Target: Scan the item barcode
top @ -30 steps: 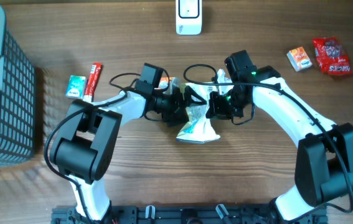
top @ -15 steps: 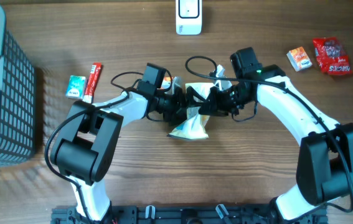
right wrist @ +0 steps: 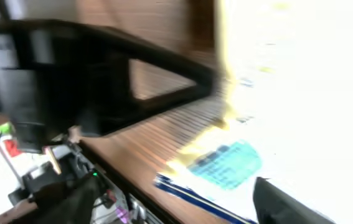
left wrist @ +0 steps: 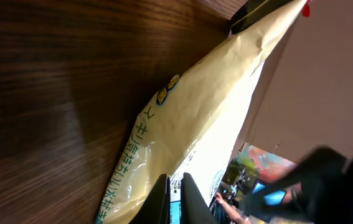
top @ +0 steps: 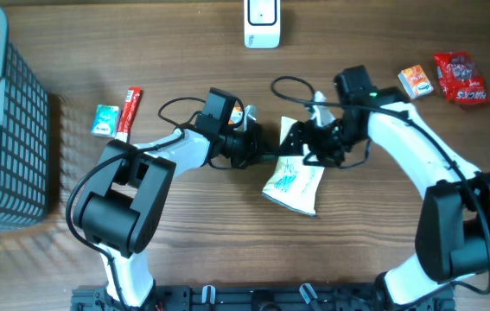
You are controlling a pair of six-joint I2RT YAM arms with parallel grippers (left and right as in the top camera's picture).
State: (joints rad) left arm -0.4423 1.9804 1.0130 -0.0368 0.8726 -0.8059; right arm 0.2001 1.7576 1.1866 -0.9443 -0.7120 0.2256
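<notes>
Overhead: pouch (top: 295, 181) at bench (top: 193, 250) centre | left end effector (top: 269, 155) shut empty by pouch's left edge | right end effector (top: 303, 149) wide, gripping nothing | scanner (top: 262, 24) far, well apart | judged: pouch not gripped, barcode not yet presented, carry and scan remain

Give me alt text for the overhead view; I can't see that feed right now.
The left claw is shut on nothing beside the edge of a cream snack bag at the table's centre, with the right claw open just beside it. A white scanner sits at the far edge, and a grey basket stands on the left.
</notes>
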